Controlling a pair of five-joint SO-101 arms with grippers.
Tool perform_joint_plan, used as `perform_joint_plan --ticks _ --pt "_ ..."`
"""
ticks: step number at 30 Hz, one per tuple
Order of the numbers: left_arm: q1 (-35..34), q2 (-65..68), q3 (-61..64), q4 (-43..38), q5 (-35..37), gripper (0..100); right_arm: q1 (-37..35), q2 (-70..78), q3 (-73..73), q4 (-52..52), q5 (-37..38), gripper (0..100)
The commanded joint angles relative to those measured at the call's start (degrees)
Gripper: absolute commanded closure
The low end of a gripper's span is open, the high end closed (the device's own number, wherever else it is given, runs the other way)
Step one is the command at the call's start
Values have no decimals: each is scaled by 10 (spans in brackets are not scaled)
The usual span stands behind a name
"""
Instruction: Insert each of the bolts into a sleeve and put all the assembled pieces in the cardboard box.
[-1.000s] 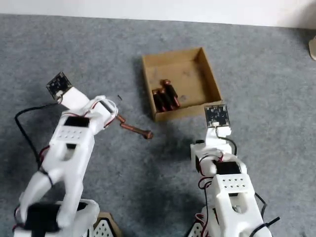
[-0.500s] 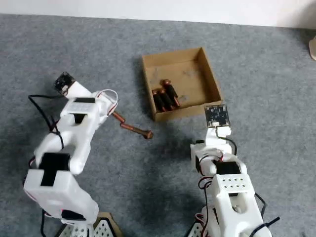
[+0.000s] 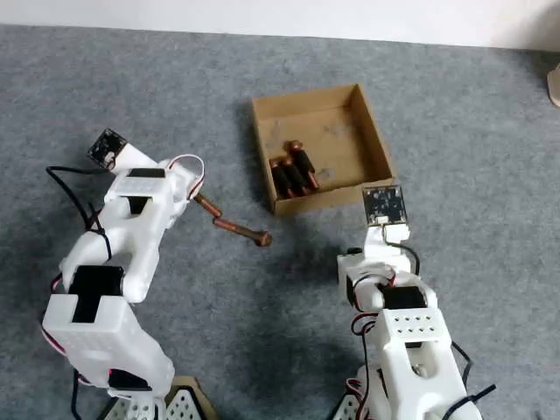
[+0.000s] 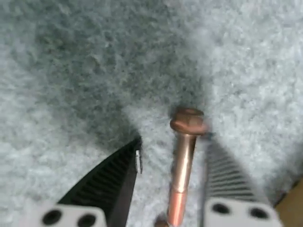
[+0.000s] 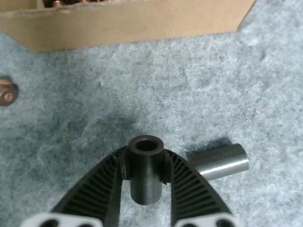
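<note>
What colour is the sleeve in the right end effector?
Black: the short cylindrical sleeve is plain black, best seen in the right wrist view.

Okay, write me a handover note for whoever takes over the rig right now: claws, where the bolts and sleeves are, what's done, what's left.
Left claw: open, a bolt lying between its fingers, not gripped.
Right claw: shut on a sleeve, close to the box.
Loose: two bolts in the high view by the left arm, near one and far one; a second sleeve lies beside the held one.
Done: several assembled pieces are in the box.
Left: probably sleeve both loose bolts, then box them.
</note>
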Motion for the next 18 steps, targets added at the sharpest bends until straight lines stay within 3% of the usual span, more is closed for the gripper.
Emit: perform_joint_plan --ticks 1,6,18 --pt "-7 0 -16 6 3 989 0 -16 -6 -9 8 993" --pt "-16 -6 -20 5 -16 992 0 -17 -6 -9 8 993" --pt "15 -187 36 6 -231 996 -3 -21 -5 -9 40 994"
